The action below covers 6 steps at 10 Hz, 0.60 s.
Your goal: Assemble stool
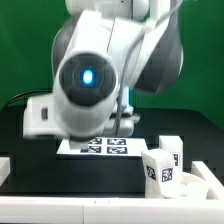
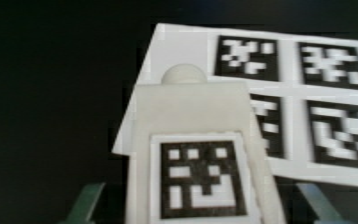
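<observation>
In the wrist view a white stool leg (image 2: 194,140) with a black-and-white tag on its face and a rounded peg at its far end lies between my fingers. My gripper (image 2: 206,205) is closed on the leg. One fingertip (image 2: 94,200) and the other stand either side of the leg. The leg reaches over the edge of the marker board (image 2: 309,95). In the exterior view the arm's body partly hides the gripper and this leg. Two more tagged legs (image 1: 160,168) stand upright at the exterior view's right. The round seat lies beside them.
The marker board (image 1: 105,146) lies on the black table under the arm. A low white part (image 1: 207,178) lies at the exterior view's far right and another white piece (image 1: 4,168) at its left edge. A white rim (image 1: 100,205) runs along the front.
</observation>
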{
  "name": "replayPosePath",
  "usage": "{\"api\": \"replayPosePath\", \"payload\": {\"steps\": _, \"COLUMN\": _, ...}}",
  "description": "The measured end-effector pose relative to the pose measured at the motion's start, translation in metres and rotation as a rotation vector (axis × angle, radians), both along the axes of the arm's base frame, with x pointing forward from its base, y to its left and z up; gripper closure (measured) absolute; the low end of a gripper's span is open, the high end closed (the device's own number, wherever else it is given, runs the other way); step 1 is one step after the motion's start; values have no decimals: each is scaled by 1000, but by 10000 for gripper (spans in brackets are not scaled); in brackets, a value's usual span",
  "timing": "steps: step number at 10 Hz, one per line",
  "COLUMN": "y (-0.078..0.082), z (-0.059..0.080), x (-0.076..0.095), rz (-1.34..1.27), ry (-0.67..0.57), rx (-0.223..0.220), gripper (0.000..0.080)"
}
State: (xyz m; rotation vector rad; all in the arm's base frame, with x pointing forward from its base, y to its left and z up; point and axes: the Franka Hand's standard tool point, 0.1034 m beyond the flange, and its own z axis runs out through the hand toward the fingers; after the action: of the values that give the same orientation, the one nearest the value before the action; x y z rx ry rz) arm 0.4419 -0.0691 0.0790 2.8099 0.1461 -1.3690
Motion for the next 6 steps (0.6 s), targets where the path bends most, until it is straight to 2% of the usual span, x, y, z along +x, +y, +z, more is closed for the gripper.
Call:
{"api": "replayPosePath", "payload": {"steps": 1, "y": -1, "z": 10, "x": 12, "rz": 38, "ry": -128, "rx": 33, "gripper": 472}}
{"api": "replayPosePath", "payload": {"steps": 2, "y": -6, "z": 2, "x": 2, "rz": 45, "ry": -200, "rx": 50, "gripper": 472}}
{"api": "replayPosePath", "payload": {"steps": 3, "y": -6, "z": 2, "x": -1, "rz": 41, "ry": -226, "rx": 54, "gripper": 472}}
{"api": "replayPosePath", "payload": {"steps": 4, "y": -7, "z": 3, "x": 9, "rz": 50, "ry": -307, "rx": 54, "gripper": 471}}
{"api": "replayPosePath", "payload": {"steps": 5, "y": -2, "z": 9, "x": 11, "rz": 37, "ry": -343, "rx": 50, "gripper": 471}}
{"api": "replayPosePath", "payload": {"steps": 6, "y": 17, "z": 32, "x": 28, "rz": 32, "ry": -406, "rx": 65, "gripper": 471}}
